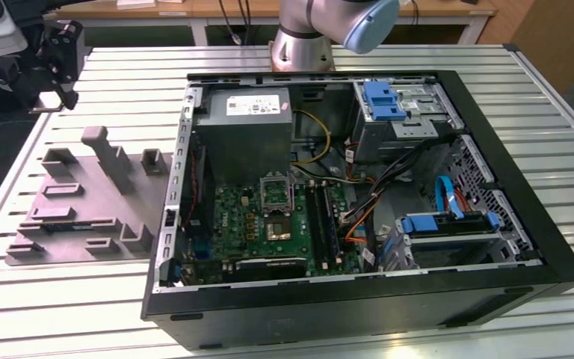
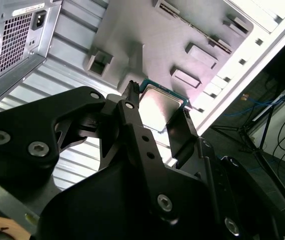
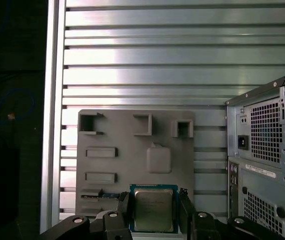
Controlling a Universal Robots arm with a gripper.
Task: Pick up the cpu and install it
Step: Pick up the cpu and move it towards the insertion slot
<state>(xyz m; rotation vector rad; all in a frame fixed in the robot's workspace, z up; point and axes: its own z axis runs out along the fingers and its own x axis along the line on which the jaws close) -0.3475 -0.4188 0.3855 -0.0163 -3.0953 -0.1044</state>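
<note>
- The gripper (image 3: pixel 154 201) has its 2 black fingers (image 3: pixel 124 202) pinched on opposite edges of the cpu (image 3: pixel 153 209). Both wrist views show the silvery top facing the cameras, with the thin green rim exposed.
- The cpu hangs above the grey fixture plate (image 1: pixel 78 217), not resting on it. In the exterior view that plate sits at the middle left of the frame, on the slatted table (image 1: pixel 68 321).
- Slip risk: the hold is on 2 thin edges only. A jolt or a quick swing could let the chip slide or rotate between the pads and drop onto the plate or the slats.
- Tilt risk: in the second wrist view the chip looks slightly skewed against the fingers. If so, it would meet the socket corner-first.
- The socket (image 1: pixel 275 226) lies at the frame's centre on the motherboard (image 1: pixel 252 224), inside the computer case (image 1: pixel 486 299), with its hinged frame (image 1: pixel 276 191) raised. Any offset or wrong rotation could bend contacts.
- Collision risk: memory sticks (image 1: pixel 322 217) stand just beside the socket and loose cables (image 1: pixel 312 142) run near it. The case wall also rises around the board, so wide fingers could snag there.
- The dark wrist end (image 1: pixel 63 52), at the upper left of the exterior view, is well apart from the socket.
</note>
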